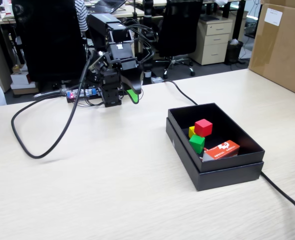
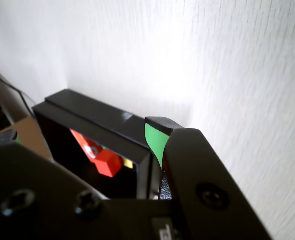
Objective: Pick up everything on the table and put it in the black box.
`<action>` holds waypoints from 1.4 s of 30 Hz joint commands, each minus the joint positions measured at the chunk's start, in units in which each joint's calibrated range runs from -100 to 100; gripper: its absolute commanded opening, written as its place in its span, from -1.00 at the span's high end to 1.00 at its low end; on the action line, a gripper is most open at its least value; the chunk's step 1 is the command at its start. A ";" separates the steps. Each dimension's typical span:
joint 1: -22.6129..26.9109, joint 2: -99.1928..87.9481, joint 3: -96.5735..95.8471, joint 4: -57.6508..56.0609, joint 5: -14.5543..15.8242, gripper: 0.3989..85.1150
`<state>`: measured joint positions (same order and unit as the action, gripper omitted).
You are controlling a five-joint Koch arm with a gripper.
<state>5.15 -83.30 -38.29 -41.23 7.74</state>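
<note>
Lying nearest the fixed camera, bare table [image 1: 112, 195] of pale wood grain runs across the whole foreground, with a black cable [image 1: 287, 202] crossing its right corner and passing behind the box.

Next comes the black box [image 1: 222, 172], sitting on the table right of centre, its stepped rim facing the camera. All three cubes are inside it, bunched against the left wall: the green cube [image 1: 197, 143] is nearest, the yellow cube [image 1: 191, 131] shows only a sliver behind it, and the red cube [image 1: 203, 127] sits on top of the other two. An orange-and-white carton [image 1: 221, 149] lies in the box just right of the green cube, touching or nearly touching it.

Farther back and to the left, well apart from the box, the arm [image 1: 110, 60] is folded down over its base. Its gripper [image 1: 131, 95] hangs just above the table with a green-faced tip pointing down. The jaws stand wide open with nothing between them, though the fixed view shows only one tip clearly. A second cable [image 1: 42, 145] loops over the table left of the arm.

In the wrist view, the gripper [image 2: 160, 145] fills the bottom of the picture, its green pad beside the black jaw, and beyond it stands the box [image 2: 97, 117] with the red cube [image 2: 108, 163] and carton [image 2: 86, 146] visible inside.

At the far right edge a large brown carton [image 1: 280, 47] stands on the table; office chairs [image 1: 180, 25] stand beyond it.
</note>
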 commanded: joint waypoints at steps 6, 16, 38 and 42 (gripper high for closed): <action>-2.05 -14.63 -9.30 10.00 -0.29 -0.16; -3.96 -16.47 -20.64 18.21 -1.03 -0.20; -3.47 -16.70 -52.73 48.44 -6.35 -0.20; -3.42 -16.70 -56.54 51.47 -7.08 -0.20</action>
<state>1.73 -98.96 -94.61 6.16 1.39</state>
